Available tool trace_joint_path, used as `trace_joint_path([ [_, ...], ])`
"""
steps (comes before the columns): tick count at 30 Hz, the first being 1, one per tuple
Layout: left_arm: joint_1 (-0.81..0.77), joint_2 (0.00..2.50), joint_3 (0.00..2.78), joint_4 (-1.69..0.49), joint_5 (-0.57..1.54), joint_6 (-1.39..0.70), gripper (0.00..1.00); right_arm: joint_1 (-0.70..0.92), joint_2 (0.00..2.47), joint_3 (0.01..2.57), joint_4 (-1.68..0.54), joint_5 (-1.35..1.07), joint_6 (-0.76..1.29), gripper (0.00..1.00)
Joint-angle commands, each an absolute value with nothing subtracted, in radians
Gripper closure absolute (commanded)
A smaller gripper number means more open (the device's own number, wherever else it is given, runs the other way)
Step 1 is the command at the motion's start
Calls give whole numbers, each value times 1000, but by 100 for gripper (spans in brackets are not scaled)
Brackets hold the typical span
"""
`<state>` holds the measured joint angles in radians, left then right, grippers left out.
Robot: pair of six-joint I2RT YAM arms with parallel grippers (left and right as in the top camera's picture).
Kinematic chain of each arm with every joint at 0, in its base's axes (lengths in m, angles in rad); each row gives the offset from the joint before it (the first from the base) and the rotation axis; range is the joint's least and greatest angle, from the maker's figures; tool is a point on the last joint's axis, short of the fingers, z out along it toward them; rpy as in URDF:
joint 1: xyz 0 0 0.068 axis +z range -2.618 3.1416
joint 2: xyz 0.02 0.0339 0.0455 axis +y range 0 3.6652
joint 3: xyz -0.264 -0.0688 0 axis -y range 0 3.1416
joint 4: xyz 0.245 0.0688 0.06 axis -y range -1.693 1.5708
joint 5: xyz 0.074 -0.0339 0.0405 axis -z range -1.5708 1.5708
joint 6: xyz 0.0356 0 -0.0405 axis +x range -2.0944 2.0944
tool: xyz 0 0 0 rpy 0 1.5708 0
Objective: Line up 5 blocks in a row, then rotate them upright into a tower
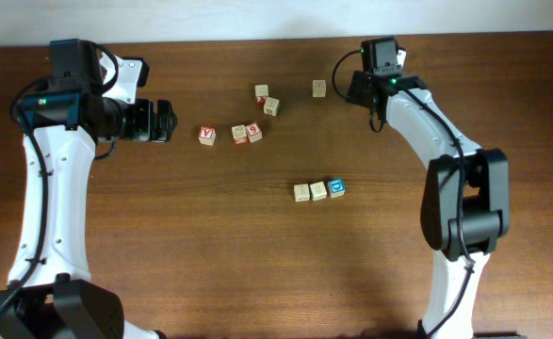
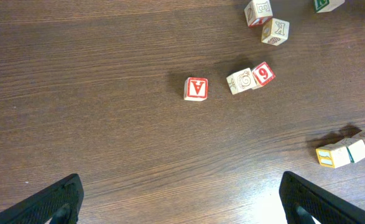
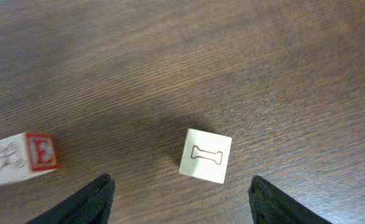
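Observation:
Several small pale wooden blocks lie on the dark wooden table. A pair [image 1: 267, 99] sits at the back. One lone block [image 1: 319, 88] with a dark outlined "I" [image 3: 206, 155] lies just ahead of my right gripper [image 3: 183, 202], whose fingers stand apart with nothing between them. A pale block [image 1: 239, 134] touches the red "9" block [image 1: 254, 132] [image 2: 263, 73]. A row of three ends in the blue "D" block [image 1: 336, 188]. My left gripper [image 1: 168, 121] [image 2: 185, 202] is wide open above bare wood, well left of the blocks.
A like cube with a red "A" face [image 1: 206, 136] [image 2: 196, 88] lies alone left of the "9" pair. A red-faced block [image 3: 20, 158] shows at the left of the right wrist view. The table's far edge [image 1: 257, 41] runs close behind the back blocks.

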<state>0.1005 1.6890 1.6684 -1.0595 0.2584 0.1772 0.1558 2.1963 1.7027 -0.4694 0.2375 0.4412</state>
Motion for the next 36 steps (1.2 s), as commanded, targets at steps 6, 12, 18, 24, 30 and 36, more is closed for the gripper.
trace_joint_path([
  [6,101,1694,1689,-1061,266,173,1,142,2288,1711,-430,286,492,31],
  [12,101,1694,1689,-1061,266,172,1,109,2292,1711,-398,266,487,54],
  [18,101,1694,1689,-1061,266,172,1,104,2331,1711,-380,213,461,54],
  [24,101,1694,1689,-1061,266,172,1,104,2330,1713,-385,213,416,67],
  [30,101,1694,1689,-1061,266,172,1,104,2290,1723,-411,210,392,74],
  [36,101,1694,1689,-1061,266,172,1,104,2152,1749,-527,86,276,75],
])
